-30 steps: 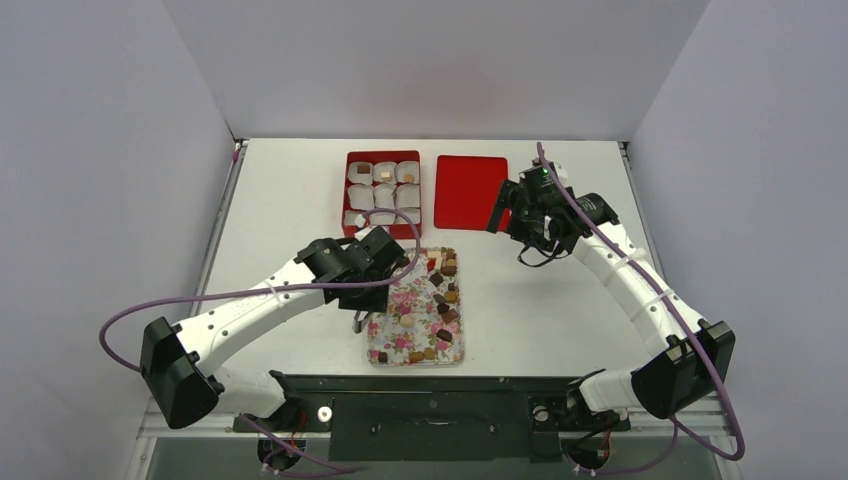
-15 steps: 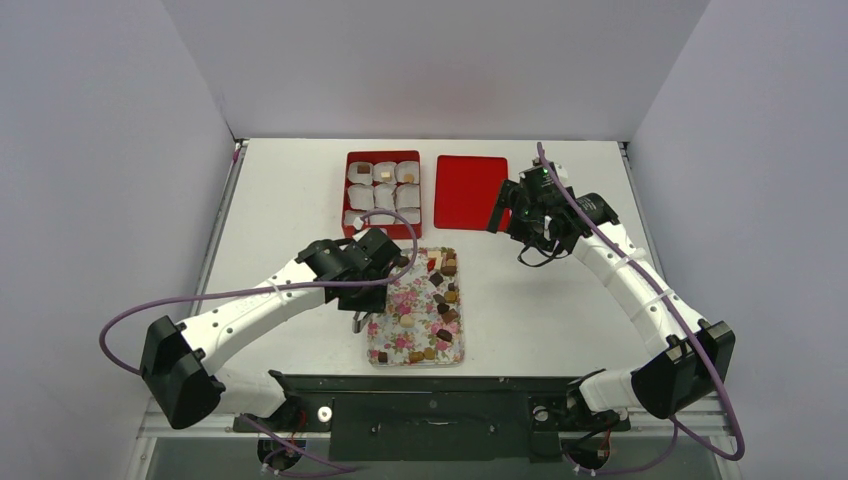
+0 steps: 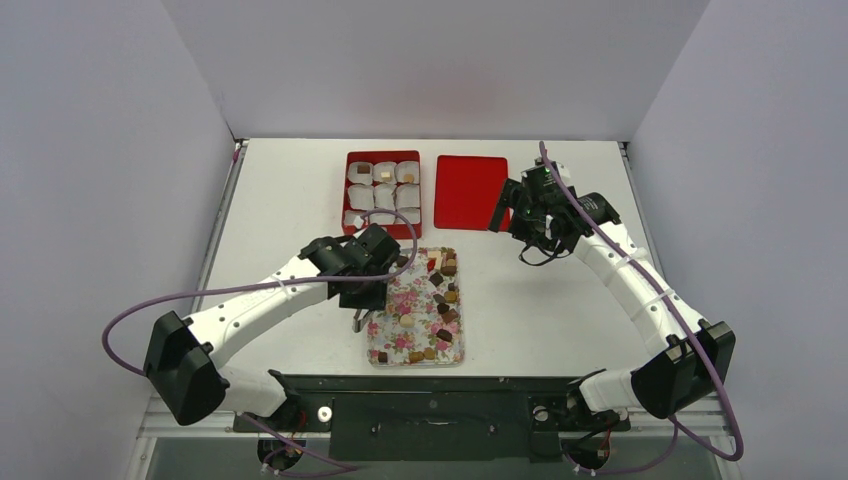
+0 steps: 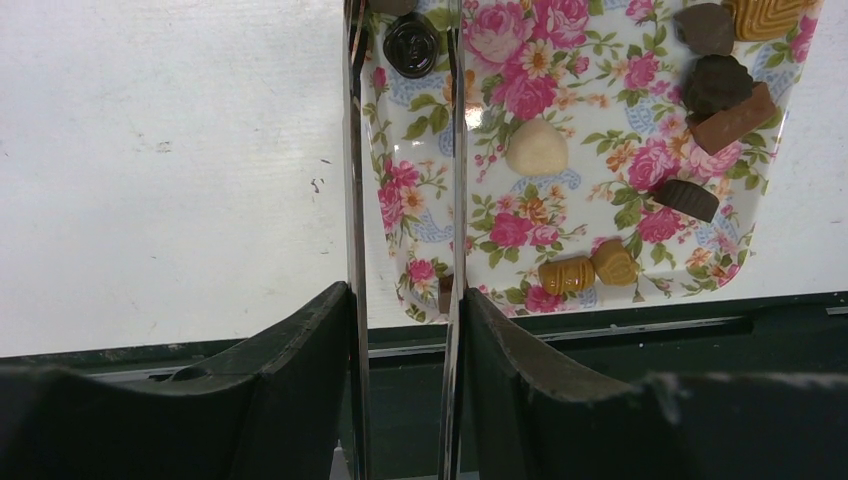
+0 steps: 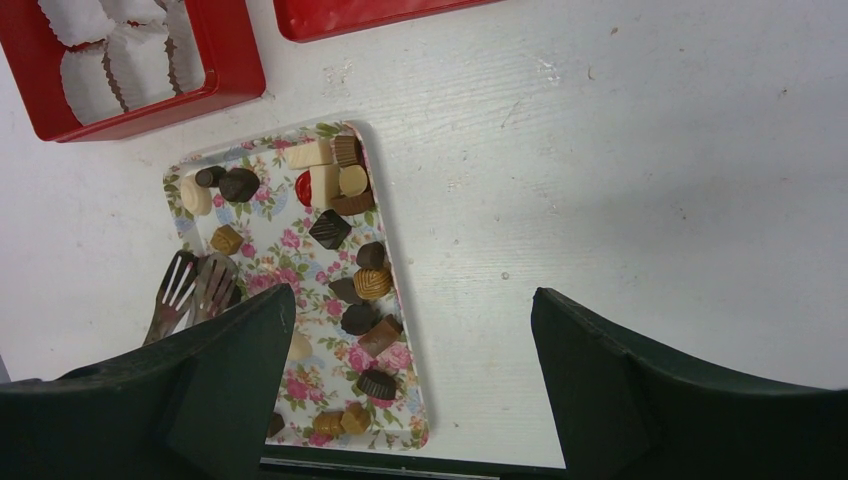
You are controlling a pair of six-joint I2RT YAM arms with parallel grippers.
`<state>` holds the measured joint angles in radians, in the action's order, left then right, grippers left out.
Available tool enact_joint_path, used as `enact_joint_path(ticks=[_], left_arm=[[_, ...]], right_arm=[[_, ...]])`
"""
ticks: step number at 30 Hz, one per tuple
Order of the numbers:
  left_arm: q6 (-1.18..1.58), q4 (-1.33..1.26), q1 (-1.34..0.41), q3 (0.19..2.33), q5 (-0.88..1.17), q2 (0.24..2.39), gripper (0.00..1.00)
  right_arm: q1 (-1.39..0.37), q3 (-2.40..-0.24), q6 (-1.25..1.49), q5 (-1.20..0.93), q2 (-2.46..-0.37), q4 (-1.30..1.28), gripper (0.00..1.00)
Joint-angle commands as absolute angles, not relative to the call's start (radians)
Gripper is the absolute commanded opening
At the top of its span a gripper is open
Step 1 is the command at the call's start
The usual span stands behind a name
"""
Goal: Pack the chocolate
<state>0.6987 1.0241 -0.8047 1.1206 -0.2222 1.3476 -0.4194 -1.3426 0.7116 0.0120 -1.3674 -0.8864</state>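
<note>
Several chocolate pieces (image 3: 445,290) in dark brown, tan and cream lie on a floral tray (image 3: 395,335), mostly along its right side (image 5: 360,280). My left gripper (image 3: 364,292) hangs over the tray's left edge, shut on metal tongs (image 4: 353,200). The tongs' two blades run out over the tray (image 4: 520,230). A round dark chocolate (image 4: 412,45) lies between the blades near their far end, and whether they pinch it I cannot tell. The forked tong tips (image 5: 190,290) show above the tray. My right gripper (image 3: 505,215) hovers open and empty (image 5: 410,310) right of the tray.
A red box (image 3: 347,190) of white paper cups stands behind the tray, and a few of its cups hold chocolates. Its flat red lid (image 3: 470,190) lies to the right of it. The black rail of the table's near edge (image 4: 650,330) runs just below the tray.
The left arm has shifted very slightly to the right. Both grippers keep the same opening, and the right arm has not moved.
</note>
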Motion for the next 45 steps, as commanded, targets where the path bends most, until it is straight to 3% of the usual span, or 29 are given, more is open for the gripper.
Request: enact_joint_path(ticks=[1, 45], left_arm=[[0.686, 0.989, -0.789, 1.126, -0.223, 1.351, 0.40], [0.661, 1.054, -0.783, 1.226, -0.236, 1.333, 0.30]], right_arm=[[-0.412, -1.347, 0.707, 0.034, -1.368, -0.859, 0.83], [-0.402, -1.343, 0.700, 0.024, -1.371, -0.859, 0.83]])
